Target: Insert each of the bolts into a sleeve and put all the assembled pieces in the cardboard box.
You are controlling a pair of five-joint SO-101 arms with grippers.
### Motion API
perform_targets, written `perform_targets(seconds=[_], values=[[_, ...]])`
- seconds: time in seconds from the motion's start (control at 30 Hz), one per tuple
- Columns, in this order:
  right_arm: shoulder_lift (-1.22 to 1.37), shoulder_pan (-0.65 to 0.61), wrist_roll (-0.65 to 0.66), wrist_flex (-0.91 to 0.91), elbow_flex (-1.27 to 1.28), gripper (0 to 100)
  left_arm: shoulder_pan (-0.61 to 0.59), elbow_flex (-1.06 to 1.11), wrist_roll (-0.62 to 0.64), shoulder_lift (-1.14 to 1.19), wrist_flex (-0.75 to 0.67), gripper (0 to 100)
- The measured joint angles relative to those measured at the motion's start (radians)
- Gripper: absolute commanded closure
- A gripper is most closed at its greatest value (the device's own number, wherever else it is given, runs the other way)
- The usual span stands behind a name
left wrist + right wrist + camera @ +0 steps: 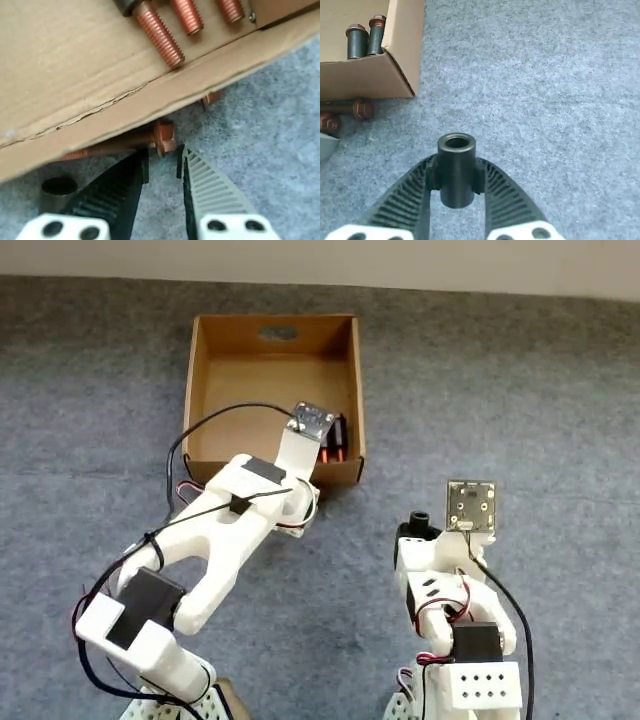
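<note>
Nearest me, my right gripper (pixel 456 167) is clamped on a black sleeve (pixel 456 182), its open bore showing. Farther out, my left gripper (pixel 163 161) stands parted with nothing between its jaws. It sits just short of a copper bolt (pixel 164 137) that lies on the grey carpet (pixel 260 125) against the cardboard box (pixel 150 100). Assembled pieces (pixel 357 42) lie inside the box.

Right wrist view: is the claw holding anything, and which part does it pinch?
Yes. The right gripper holds the black sleeve, pinched on its round sides about midway along, open end free.
</note>
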Motion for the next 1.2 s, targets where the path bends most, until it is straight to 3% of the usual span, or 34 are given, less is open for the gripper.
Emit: perform_targets(seconds=[0.2,0.43,0.9,1.2], values=[[0.0,0.0,0.0,0.0,0.0,99.2,0.002,0.0,0.0,0.002,0.0,100],[0.0,0.0,0.0,0.0,0.0,99.2,0.011,0.0,0.002,0.002,0.006,99],[0.0,0.0,0.0,0.0,0.0,99.2,0.009,-0.014,-0.005,-0.008,0.199,99],[0.0,0.0,0.0,0.0,0.0,99.2,0.203,0.147,-0.003,-0.367,0.304,99]])
